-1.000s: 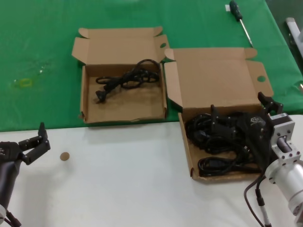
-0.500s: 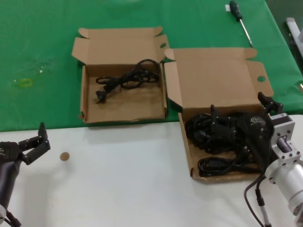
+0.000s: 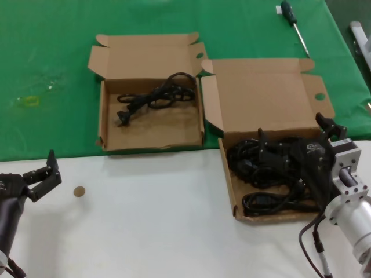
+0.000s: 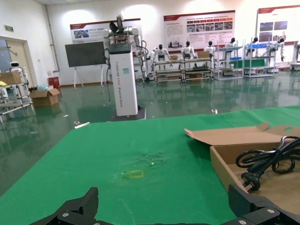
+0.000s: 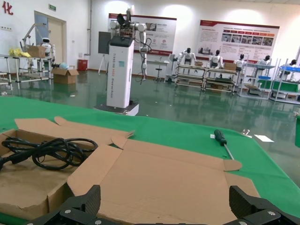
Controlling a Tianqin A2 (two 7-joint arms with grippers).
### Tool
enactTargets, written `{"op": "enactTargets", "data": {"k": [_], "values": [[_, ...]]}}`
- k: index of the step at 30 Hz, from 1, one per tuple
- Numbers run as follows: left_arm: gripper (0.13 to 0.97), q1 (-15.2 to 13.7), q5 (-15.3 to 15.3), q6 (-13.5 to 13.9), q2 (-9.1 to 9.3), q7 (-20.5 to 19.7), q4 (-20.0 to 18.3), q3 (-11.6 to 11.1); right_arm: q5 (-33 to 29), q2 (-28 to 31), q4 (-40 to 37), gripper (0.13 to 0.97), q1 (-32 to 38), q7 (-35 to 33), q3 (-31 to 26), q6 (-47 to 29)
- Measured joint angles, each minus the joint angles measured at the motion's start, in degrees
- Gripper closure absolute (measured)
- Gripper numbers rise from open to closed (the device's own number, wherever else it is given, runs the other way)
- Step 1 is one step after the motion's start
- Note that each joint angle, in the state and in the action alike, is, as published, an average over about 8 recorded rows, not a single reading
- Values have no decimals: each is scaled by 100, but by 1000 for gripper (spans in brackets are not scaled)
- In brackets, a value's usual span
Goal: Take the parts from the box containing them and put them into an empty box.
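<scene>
Head view: right gripper [image 3: 272,152] above the box containing them [image 3: 264,104], clear of the parts [image 3: 264,174], fingers spread, gripping nothing; cables look light, limp, tangle-prone, best pinched across a loop's bunched strands; left gripper [image 3: 43,174] parked, spread.

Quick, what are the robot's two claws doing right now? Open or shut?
Left gripper: open, empty, parked over the white table.
Right gripper: open, above the cables in the larger box, gripping nothing.
</scene>
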Motion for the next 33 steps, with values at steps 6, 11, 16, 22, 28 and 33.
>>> {"op": "enactTargets", "data": {"k": [6,11,16,22,28,33], "values": [[132,0,0,0,0,0,0,0,0,0,0,129,0,0,0,0],[132,0,0,0,0,0,0,0,0,0,0,129,0,0,0,0],[132,0,0,0,0,0,0,0,0,0,0,129,0,0,0,0],[132,0,0,0,0,0,0,0,0,0,0,129,0,0,0,0],[132,0,0,0,0,0,0,0,0,0,0,129,0,0,0,0],[132,0,0,0,0,0,0,0,0,0,0,129,0,0,0,0]]}}
